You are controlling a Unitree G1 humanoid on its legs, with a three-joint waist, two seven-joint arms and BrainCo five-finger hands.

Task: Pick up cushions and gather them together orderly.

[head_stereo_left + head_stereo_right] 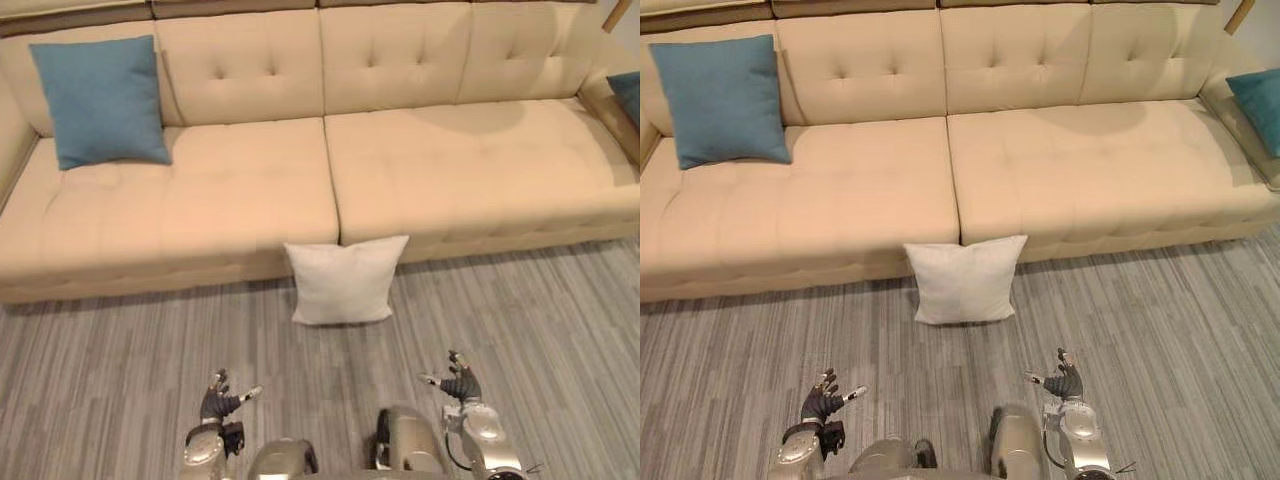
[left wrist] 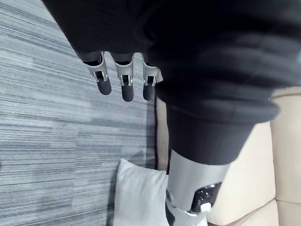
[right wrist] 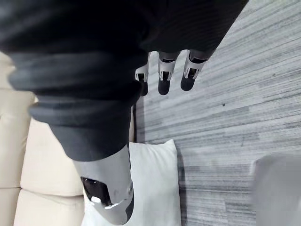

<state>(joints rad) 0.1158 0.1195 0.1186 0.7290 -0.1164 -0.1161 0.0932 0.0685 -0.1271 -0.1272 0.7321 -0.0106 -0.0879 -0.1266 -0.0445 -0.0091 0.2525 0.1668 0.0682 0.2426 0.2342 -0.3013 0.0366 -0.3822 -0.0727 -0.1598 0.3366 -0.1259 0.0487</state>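
A white cushion (image 1: 345, 280) leans upright on the floor against the front of the beige sofa (image 1: 450, 170), at the seam between its two seats. A blue cushion (image 1: 100, 100) rests against the backrest at the sofa's left end. Another blue cushion (image 1: 1258, 105) lies at the sofa's right end, partly cut off. My left hand (image 1: 218, 400) and right hand (image 1: 460, 383) hover high over the floor, well short of the white cushion (image 2: 136, 197), both open and empty. The white cushion (image 3: 153, 188) lies past the right hand's straight fingers (image 3: 162, 77).
Grey striped carpet (image 1: 120, 370) covers the floor between me and the sofa. The sofa's seats are bare between the two blue cushions. A wooden leg or pole (image 1: 617, 14) shows at the top right corner.
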